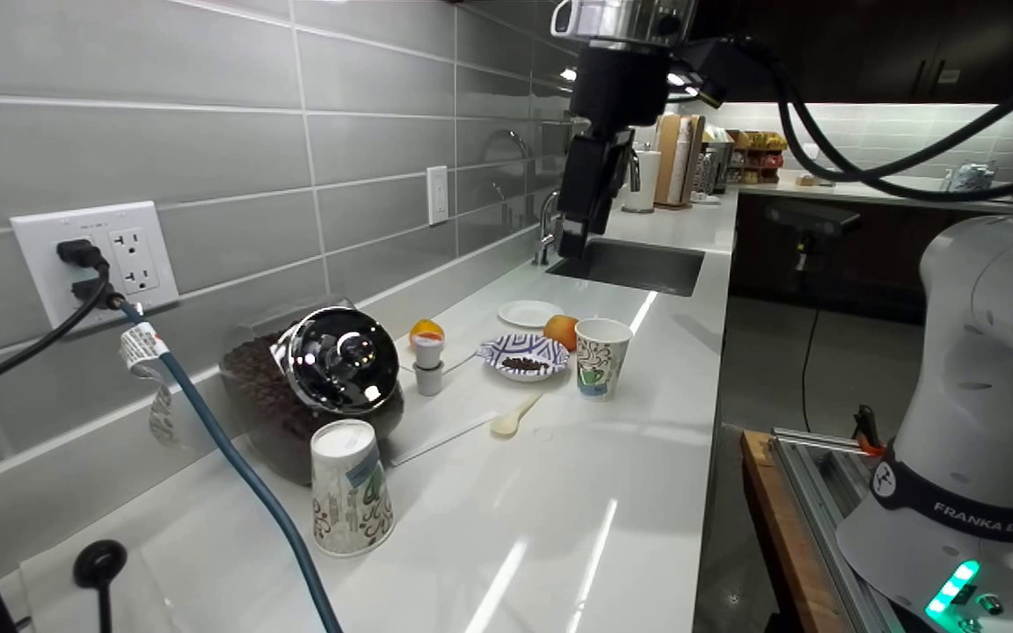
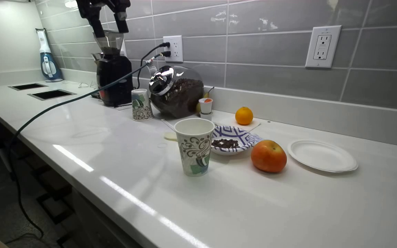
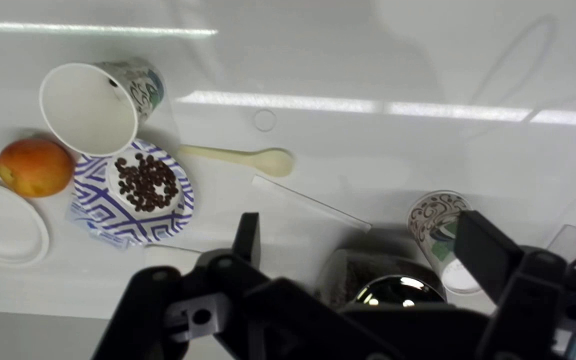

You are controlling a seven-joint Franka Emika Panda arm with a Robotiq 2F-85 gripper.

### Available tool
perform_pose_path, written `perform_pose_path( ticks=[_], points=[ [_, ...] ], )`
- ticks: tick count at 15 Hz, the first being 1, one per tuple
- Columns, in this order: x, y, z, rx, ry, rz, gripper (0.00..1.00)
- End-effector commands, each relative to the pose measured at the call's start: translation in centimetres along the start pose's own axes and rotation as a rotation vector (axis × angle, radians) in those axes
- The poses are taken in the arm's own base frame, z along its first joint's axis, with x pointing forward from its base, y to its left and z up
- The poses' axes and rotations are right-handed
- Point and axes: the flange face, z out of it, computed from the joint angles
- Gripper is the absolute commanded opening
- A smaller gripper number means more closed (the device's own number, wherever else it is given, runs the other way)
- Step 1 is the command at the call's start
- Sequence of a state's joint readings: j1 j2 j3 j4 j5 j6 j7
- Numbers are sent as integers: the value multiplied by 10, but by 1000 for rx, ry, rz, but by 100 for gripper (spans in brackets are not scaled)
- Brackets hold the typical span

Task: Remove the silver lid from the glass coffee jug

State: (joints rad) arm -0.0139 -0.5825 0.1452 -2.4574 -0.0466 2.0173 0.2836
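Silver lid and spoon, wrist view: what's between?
A thin pale strip, running from beside the spoon toward the glass jug, then the jug's body; the wrist view shows both.

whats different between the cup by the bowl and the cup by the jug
The upright cup, by the bowl, stands mouth up; the upturned cup, by the glass coffee jug, stands mouth down. The upright cup is open on top; the upturned cup is closed and white there. Both carry a similar swirl print with green.
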Motion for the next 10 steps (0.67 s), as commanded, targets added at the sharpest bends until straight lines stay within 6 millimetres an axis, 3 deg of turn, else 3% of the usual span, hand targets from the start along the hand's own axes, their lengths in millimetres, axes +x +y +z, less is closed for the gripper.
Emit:
perform_pose_path(
  ticks=[1, 10],
  points=[
    [21, -22, 7, 6, 99, -48, 100],
    [67, -53, 49, 53, 200, -79, 100]
  ],
)
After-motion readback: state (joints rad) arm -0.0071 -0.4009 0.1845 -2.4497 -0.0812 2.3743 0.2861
